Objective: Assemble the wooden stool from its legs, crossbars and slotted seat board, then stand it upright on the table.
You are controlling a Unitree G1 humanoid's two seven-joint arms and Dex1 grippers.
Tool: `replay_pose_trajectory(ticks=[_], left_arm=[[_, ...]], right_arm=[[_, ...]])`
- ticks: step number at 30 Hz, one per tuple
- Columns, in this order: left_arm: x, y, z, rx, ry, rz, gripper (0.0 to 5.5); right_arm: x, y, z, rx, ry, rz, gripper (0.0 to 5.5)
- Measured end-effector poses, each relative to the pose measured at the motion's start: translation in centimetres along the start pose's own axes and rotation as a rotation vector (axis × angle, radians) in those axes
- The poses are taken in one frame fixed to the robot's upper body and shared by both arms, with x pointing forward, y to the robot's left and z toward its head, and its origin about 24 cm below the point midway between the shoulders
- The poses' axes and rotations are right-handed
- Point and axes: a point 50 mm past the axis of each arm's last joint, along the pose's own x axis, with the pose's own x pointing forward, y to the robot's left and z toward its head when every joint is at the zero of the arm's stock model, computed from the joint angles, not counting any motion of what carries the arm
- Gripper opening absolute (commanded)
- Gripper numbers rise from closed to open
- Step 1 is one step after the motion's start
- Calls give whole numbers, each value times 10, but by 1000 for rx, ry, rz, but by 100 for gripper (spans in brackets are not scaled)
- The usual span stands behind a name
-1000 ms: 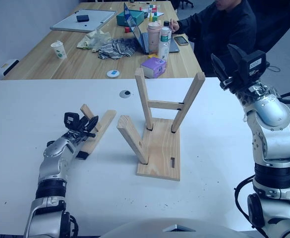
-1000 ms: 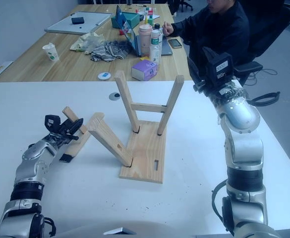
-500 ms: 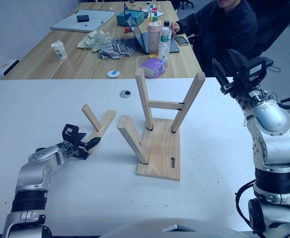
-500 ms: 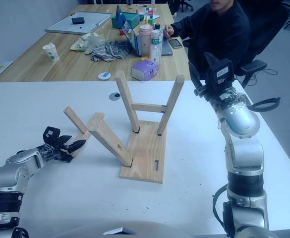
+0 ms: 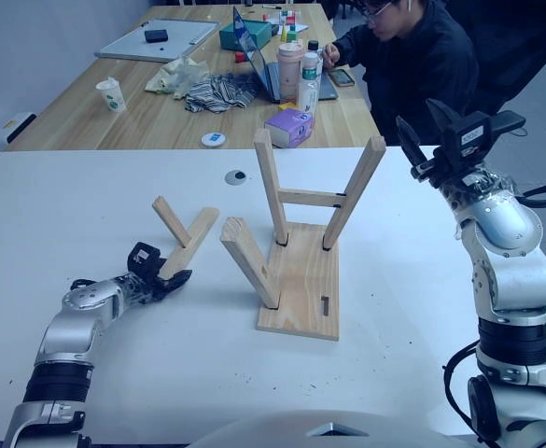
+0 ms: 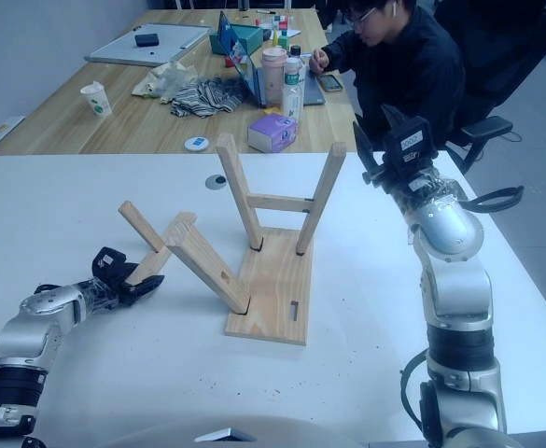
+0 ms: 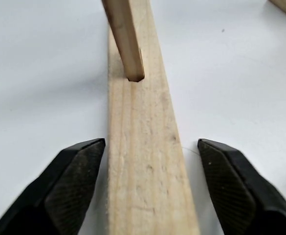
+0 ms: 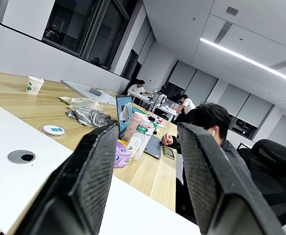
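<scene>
Two pale square-cut legs stand in the slotted seat board on the surface. Ribbed black pads of the left tool straddle a grainy loose leg, gaps either side, its near end cut off. And the right tool gapes empty.

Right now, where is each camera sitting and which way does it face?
Left eye: on the head, looking forward and down at the table and stool; left gripper and right gripper show.
Right eye: beside it, same scene, both arms.
Left wrist: low over the table, facing along a loose leg; its open fingers flank the leg.
Right wrist: raised, facing the room's far desk; its open fingers frame it.
Shared: both eyes and the left wrist see the loose leg.
</scene>
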Motion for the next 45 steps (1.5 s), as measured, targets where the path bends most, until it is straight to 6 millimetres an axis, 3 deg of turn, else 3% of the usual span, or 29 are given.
replay_pose_trajectory(ticks=[7, 11, 14, 16, 19, 21, 22, 25, 27, 31, 35, 41, 45], left_arm=[[3, 5, 2, -13, 0, 10, 202], [4, 10, 3, -22, -9, 22, 202], [3, 31, 13, -22, -16, 90, 202], [1, 42, 44, 3, -103, 115, 202], [-3, 45, 110, 23, -303, 99, 202], [-16, 35, 177, 14, -497, 25, 202], [-25, 23, 210, 7, -601, -48, 201], [-47, -22, 271, -62, -763, -357, 201], [-54, -58, 290, -107, -765, -598, 201], [-50, -101, 286, -191, -632, -903, 201], [-49, -121, 287, -233, -581, -1029, 201], [-59, -139, 289, -266, -614, -1153, 201], [-61, -139, 282, -280, -606, -1169, 201]], right_arm=[[3, 1, -1, -14, -8, 9, 222], [3, -1, -3, -22, 4, -7, 222], [0, -18, -2, -41, 13, -60, 222], [0, -35, -1, -59, 19, -129, 222], [3, -57, 3, -45, 8, -210, 222], [5, -75, 11, -24, -23, -251, 242], [7, -78, 15, 12, -32, -244, 251], [16, -76, 17, 277, -39, -132, 298], [22, -69, 26, 510, -94, -22, 333], [25, -41, 45, 885, -196, 274, 403], [17, -8, 74, 997, -233, 630, 409], [32, 8, 86, 1216, -206, 682, 409], [36, 6, 91, 1303, -200, 684, 409]])
